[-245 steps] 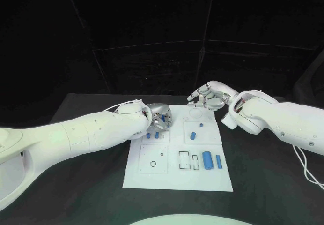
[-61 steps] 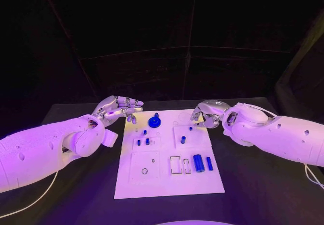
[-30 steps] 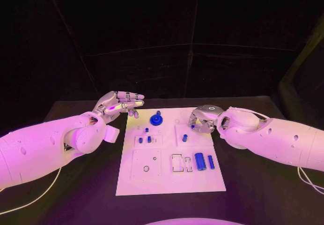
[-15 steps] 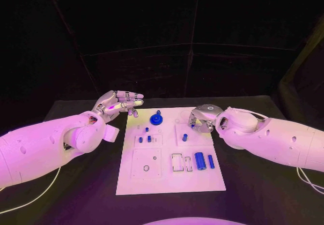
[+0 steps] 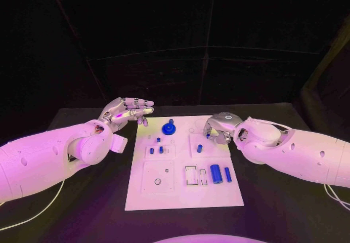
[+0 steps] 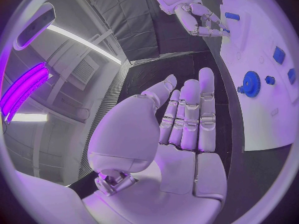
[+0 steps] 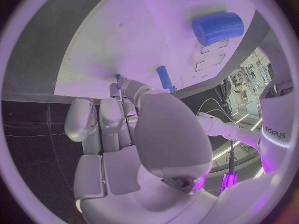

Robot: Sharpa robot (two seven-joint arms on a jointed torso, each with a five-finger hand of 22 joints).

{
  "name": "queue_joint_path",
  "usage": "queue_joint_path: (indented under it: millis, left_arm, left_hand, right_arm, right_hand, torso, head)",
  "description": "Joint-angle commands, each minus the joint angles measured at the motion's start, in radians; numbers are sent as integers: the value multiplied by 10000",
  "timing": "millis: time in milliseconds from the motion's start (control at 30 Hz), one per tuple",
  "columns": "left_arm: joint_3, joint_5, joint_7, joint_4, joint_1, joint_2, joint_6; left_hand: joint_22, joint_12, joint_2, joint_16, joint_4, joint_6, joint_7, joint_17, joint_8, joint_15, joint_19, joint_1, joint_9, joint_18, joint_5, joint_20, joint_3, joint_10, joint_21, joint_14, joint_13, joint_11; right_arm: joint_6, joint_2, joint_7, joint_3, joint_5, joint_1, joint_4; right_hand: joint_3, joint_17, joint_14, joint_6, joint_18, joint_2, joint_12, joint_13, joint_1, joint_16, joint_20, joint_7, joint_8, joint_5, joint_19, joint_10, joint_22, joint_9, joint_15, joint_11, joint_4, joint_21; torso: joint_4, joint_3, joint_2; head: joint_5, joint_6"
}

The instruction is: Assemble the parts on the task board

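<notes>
The white task board [image 5: 182,195] lies in the middle of the black table. A blue gear [image 5: 169,130] stands near its far edge, also seen in the left wrist view [image 6: 251,83]. My left hand [image 5: 128,111] hovers off the board's far left corner, fingers close together, palm [image 6: 181,149] bare. My right hand [image 5: 219,126] reaches down on the far right of the board, its fingertips [image 7: 121,87] pinching a small blue part [image 7: 118,77] against the board. A blue peg [image 5: 199,148] lies just beside it [image 7: 164,78].
Small blue pegs [image 5: 156,150] stand in the board's left block. A thick blue cylinder [image 5: 216,173] and a slimmer one [image 5: 227,174] lie side by side near the right edge, next to empty rectangular slots [image 5: 191,175]. Black table surrounds the board.
Since the oldest frame my left hand has lifted off the board, leaving the gear standing there, and my right hand has come down onto the board. In the last second almost nothing moved.
</notes>
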Motion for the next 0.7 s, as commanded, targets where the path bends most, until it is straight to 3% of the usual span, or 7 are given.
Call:
queue_joint_path:
  millis: [33,367,700]
  left_arm:
    - [10,56,146,-9,12,-12,87]
    - [10,57,194,-24,12,-57,36]
    - [10,57,207,-34,12,-54,20]
  left_hand:
    - [-24,81,62,-44,5,-115,22,-26,-77,28,-47,-90,-15,37,-14,30,-52,-117,-71,-57,15,9]
    - [-56,151,75,-23,50,-192,41,-68,-78,55,-43,-175,-20,37,-15,60,-125,-226,-110,-62,26,31]
    - [-61,163,75,-20,57,-199,43,-74,-76,59,-42,-187,-19,37,-15,64,-137,-239,-116,-64,29,33]
  right_arm:
    - [-617,-57,-207,2,62,19,118]
    - [-1161,-407,-399,11,113,26,543]
    - [-1563,-895,-339,38,668,40,2066]
  right_hand:
    - [68,14,239,-34,-207,-3,-55,10,-157,57,42,53,-67,-16,45,68,19,-12,7,22,0,51]
    - [158,16,235,-39,-206,-19,-80,5,-184,73,50,57,-83,-43,38,71,30,-14,14,29,-58,62]
    - [258,28,230,-26,-206,-59,-99,3,-195,98,47,64,-91,-26,38,87,58,-13,19,34,-143,84]
  torso:
    - [10,-4,-3]
    - [15,-9,0]
    - [11,-12,-15]
  head:
    - [-6,11]
    - [15,11]
    - [82,-3]
